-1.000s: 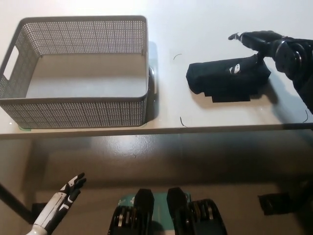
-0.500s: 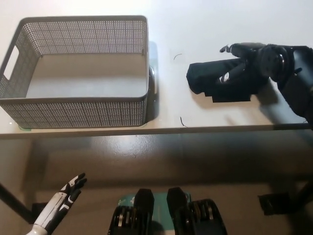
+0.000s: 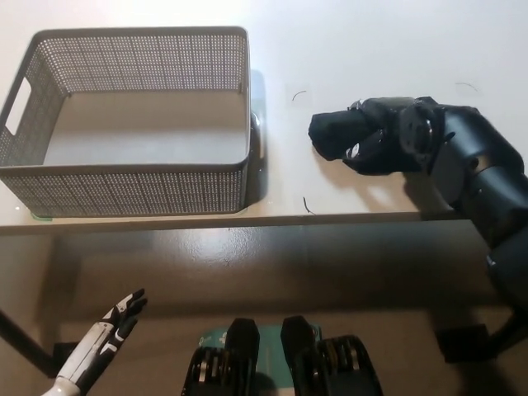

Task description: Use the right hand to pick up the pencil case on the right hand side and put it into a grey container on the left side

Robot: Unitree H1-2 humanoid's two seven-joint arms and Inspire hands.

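To the right of the grey basket [image 3: 132, 198], well apart from it on the same white table [image 3: 371, 49], the black pencil case [image 3: 332, 134] lies flat, and our black right hand [image 3: 388, 140] is on top of it, covering most of it so that only its end nearer the basket shows. The fingers seem to curl around the case, but black lies on black and we cannot tell if they are really clamped on it or only resting there. We judge that the task is at its first part: the hand has reached the case, but the case is not lifted, as far as we can see. The basket holds nothing visible inside. What is left is to secure the grasp, raise the case, carry it to the basket and release it inside. Our white left hand [image 3: 107, 334] rests low, below the basket and under the table edge, with fingers apart and holding nothing.
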